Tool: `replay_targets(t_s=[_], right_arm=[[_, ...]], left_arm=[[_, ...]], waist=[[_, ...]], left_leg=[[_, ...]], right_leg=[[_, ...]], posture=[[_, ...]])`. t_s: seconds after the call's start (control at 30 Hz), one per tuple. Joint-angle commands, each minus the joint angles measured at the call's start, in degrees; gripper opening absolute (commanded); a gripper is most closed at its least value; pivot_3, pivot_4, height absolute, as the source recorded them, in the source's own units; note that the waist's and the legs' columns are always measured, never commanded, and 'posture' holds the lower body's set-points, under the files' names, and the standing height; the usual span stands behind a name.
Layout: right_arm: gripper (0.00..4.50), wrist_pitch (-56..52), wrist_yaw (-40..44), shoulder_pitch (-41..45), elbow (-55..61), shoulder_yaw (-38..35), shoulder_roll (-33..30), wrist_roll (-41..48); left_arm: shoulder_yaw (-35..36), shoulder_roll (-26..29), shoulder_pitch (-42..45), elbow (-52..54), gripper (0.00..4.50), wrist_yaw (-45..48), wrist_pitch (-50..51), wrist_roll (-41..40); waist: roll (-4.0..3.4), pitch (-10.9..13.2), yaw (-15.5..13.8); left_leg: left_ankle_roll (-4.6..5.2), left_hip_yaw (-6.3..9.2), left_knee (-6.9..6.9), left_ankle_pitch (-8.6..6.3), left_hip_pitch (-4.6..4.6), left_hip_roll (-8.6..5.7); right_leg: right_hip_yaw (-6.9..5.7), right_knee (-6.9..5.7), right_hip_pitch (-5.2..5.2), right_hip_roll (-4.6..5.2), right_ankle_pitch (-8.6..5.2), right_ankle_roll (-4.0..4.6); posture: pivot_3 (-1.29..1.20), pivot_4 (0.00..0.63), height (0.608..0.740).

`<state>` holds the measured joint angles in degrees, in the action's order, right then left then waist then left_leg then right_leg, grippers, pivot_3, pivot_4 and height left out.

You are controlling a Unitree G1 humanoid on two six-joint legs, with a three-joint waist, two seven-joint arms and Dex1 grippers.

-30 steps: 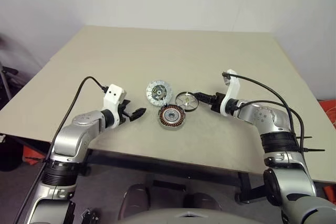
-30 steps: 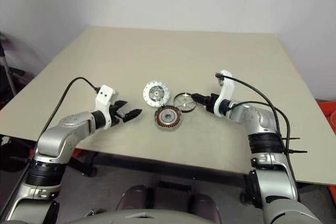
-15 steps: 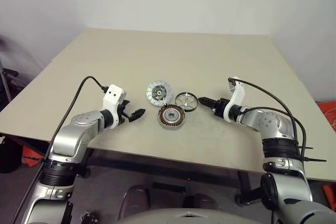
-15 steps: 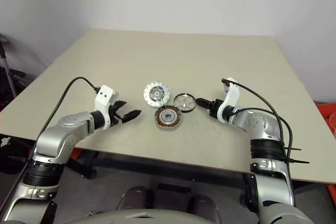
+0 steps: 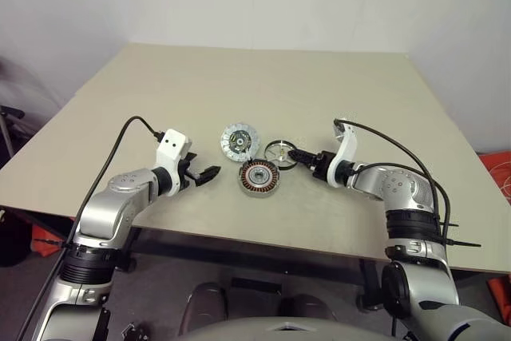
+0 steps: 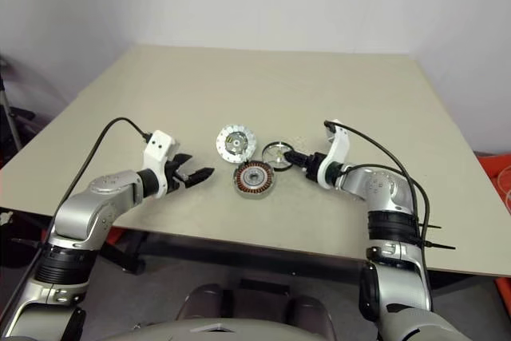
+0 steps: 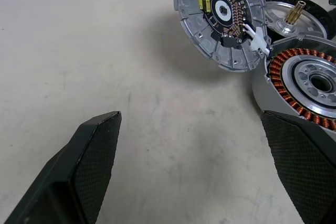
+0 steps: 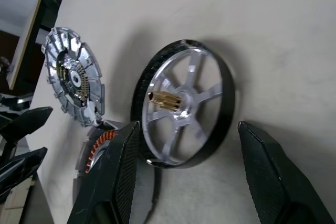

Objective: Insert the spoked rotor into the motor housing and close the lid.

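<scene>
Rotor: spoked rotor (image 8: 184,109) flat on table (image 5: 263,77), between open fingers of right gripper (image 5: 292,156).
Left gripper (image 5: 209,173): jaws wide apart, empty, beside motor housing (image 5: 261,178).

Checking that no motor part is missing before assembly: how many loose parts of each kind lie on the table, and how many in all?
Spoked rotor: 1
Motor housing with copper windings: 1
Lid with ribbed rim: 1
Total: 3 parts, all lying on the table.

Copper-wound motor housing (image 7: 307,85); silver, seemingly black-rimmed spoked rotor (image 8: 184,106)
</scene>
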<state>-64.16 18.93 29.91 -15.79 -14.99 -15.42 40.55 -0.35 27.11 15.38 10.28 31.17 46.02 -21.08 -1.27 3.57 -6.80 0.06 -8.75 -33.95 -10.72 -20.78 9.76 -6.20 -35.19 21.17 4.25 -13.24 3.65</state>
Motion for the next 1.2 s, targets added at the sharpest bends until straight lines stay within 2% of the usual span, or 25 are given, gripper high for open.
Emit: replay_targets(t_s=[0.03, 0.1, 0.2, 0.33, 0.47, 0.6, 0.73, 1.03, 1.2], right_arm=[[3.35, -0.44, 0.37, 1.70, 1.24, 0.41, 1.00, 0.17], [3.35, -0.30, 0.17, 1.96, 1.11, 0.26, 1.52, 0.06], [2.76, 0.45, -0.54, 2.13, 0.86, -0.51, 2.39, -0.14], [1.37, 0.54, -0.78, 2.07, 1.04, -0.76, 2.66, -0.31], [0.19, 1.50, -1.42, 2.02, 1.03, -1.01, 2.88, -0.74], [0.04, 2.70, -0.95, 2.02, 1.44, -0.93, 2.94, -1.13], [0.04, 5.59, -1.62, 3.73, -0.16, -3.35, 3.64, -0.94], [0.04, 8.72, -1.17, 4.34, -1.72, -2.87, 3.67, -2.94], [0.04, 29.72, 0.26, 5.31, -0.92, -5.53, 6.78, -6.20]], left_arm=[[0.62, 0.55, 0.32, 2.40, 4.50, -0.19, -1.15, 0.33], [0.65, 0.54, 0.31, 2.43, 4.50, -0.31, -1.17, 0.32], [0.78, 0.65, 0.31, 2.26, 4.50, -0.37, -1.33, 0.39], [0.79, 0.72, 0.34, 2.19, 4.50, -0.38, -1.43, 0.45], [0.67, 0.77, 0.50, 2.01, 4.50, -0.31, -1.63, 0.61], [0.52, 0.76, 0.52, 1.85, 4.50, -0.26, -1.83, 0.72], [0.37, 0.57, 0.54, 1.76, 4.50, -0.25, -1.90, 1.00], [0.33, 0.42, 0.51, 1.76, 4.50, -0.17, -1.99, 1.27], [0.11, 0.14, 0.73, 1.65, 4.50, -0.36, -1.73, 1.27]], waist=[[0.00, 0.00, -0.01], [-0.01, 0.00, -0.04], [-0.01, 0.01, -0.08], [-0.01, 0.01, -0.14], [-0.01, 0.01, -0.15], [-0.01, 0.01, -0.15], [-0.01, 0.01, -0.06], [-0.02, 0.01, -0.12], [-0.02, 0.01, -0.12]], left_leg=[[0.00, 0.00, 0.00, 0.00, 0.00, 0.00], [0.00, 0.00, 0.01, 0.00, -0.02, 0.00], [0.00, 0.00, 0.01, 0.00, -0.05, 0.00], [0.00, 0.00, 0.02, 0.00, -0.10, -0.01], [-0.01, 0.00, 0.03, 0.00, -0.10, -0.01], [-0.01, 0.00, 0.04, 0.00, -0.13, -0.01], [-0.03, -0.02, 0.14, 0.01, -0.14, -0.02], [-0.04, -0.01, 0.19, 0.02, -0.16, -0.03], [-0.07, -0.03, 0.23, 0.03, -0.20, -0.03]], right_leg=[[0.00, 0.00, 0.00, 0.00, 0.00, 0.00], [0.00, 0.00, 0.02, 0.00, 0.00, 0.00], [0.00, 0.00, 0.05, 0.00, 0.00, 0.00], [0.00, 0.01, 0.08, 0.00, 0.00, 0.00], [0.00, 0.01, 0.08, 0.00, 0.00, 0.00], [0.00, 0.04, 0.11, 0.00, 0.00, -0.01], [0.00, 0.07, 0.16, 0.00, 0.00, 0.00], [0.00, 0.12, 0.15, 0.00, 0.00, 0.01], [0.00, 0.12, 0.24, 0.00, 0.01, 0.01]], posture=[[0.00, 0.000, 0.740], [0.00, 0.000, 0.740], [0.00, 0.000, 0.740], [0.00, 0.000, 0.740], [0.00, 0.000, 0.740], [0.00, 0.000, 0.740], [0.00, 0.000, 0.740], [0.00, 0.000, 0.740], [0.00, 0.000, 0.740]])
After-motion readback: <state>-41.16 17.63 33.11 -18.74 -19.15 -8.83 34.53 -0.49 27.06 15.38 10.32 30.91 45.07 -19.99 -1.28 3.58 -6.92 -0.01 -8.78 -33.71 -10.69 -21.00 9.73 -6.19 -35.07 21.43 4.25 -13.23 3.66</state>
